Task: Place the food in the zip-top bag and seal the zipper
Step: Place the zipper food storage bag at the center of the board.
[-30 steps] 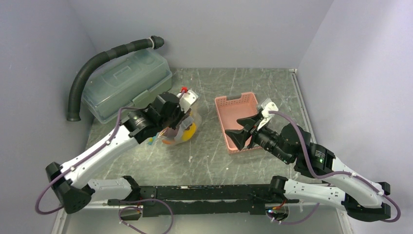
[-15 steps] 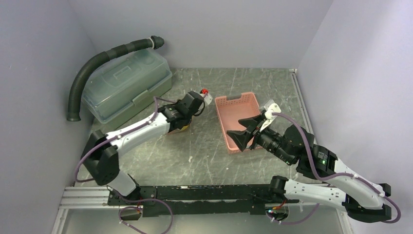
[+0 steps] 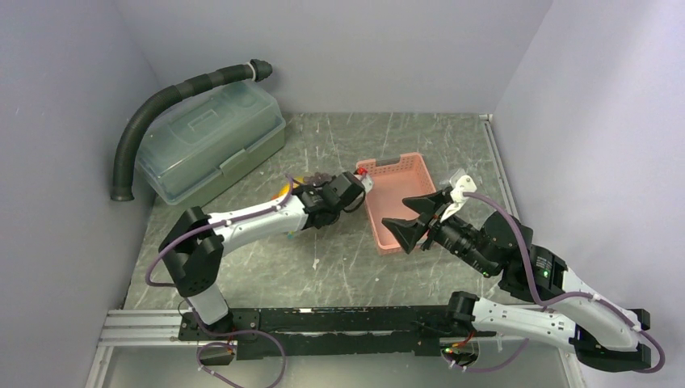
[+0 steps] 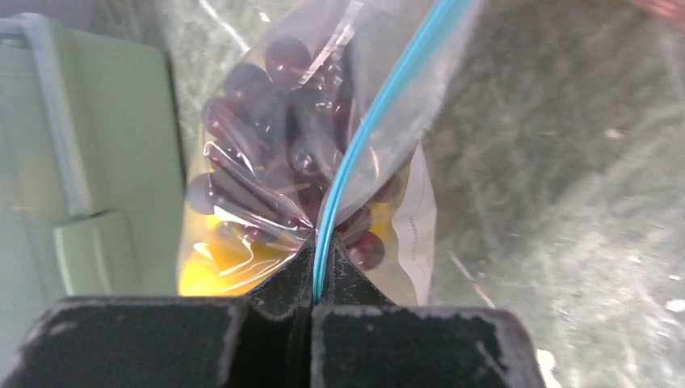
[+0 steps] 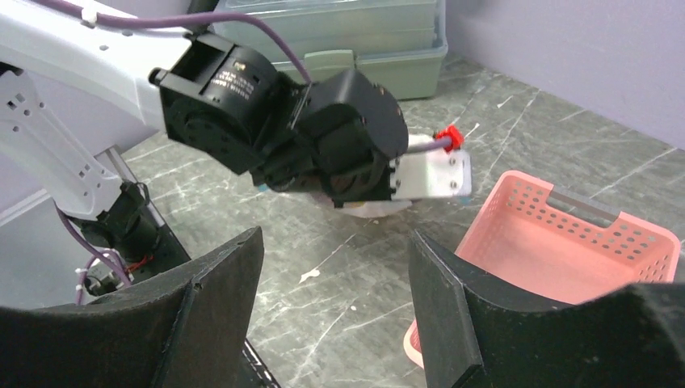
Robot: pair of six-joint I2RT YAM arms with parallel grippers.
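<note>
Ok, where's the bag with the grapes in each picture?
Top external: the zip-top bag peeks out near the table's middle, just beyond the left arm.
Left wrist: it fills the centre, its zipper pinched in the left gripper.
Right wrist: only a pale sliver shows under that gripper, probably the bag.
Shared landmark: the green-grey lidded box.

Pale lilac walls [image 3: 339, 48] close me in on three sides; my surface [image 3: 420, 137] is scratched grey-green stone, evenly lit.
</note>
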